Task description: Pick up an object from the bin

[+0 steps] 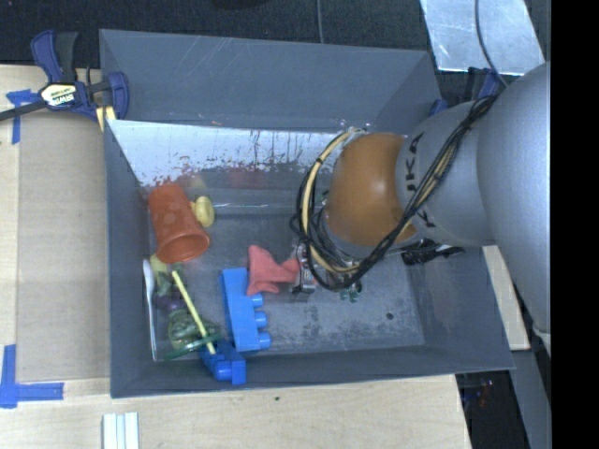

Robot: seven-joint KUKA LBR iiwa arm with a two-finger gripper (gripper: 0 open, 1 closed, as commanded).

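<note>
My gripper (pixel 304 284) is low in the middle of the bin, mostly hidden under the arm's orange cover. Only a small dark part of it shows, right against the right edge of a crumpled pink-red piece (pixel 267 271) that lies on the bin floor. Just left of and below that piece lies a long blue toy brick (pixel 241 316), running toward the front wall with a blue knob at its lower end.
An orange cup (pixel 176 223) lies on its side at the left, with a small yellow ball (pixel 203 211) beside it. A clear tray (pixel 178 324) holding green and yellow bits sits in the front left corner. The arm and its cables cover the bin's right half.
</note>
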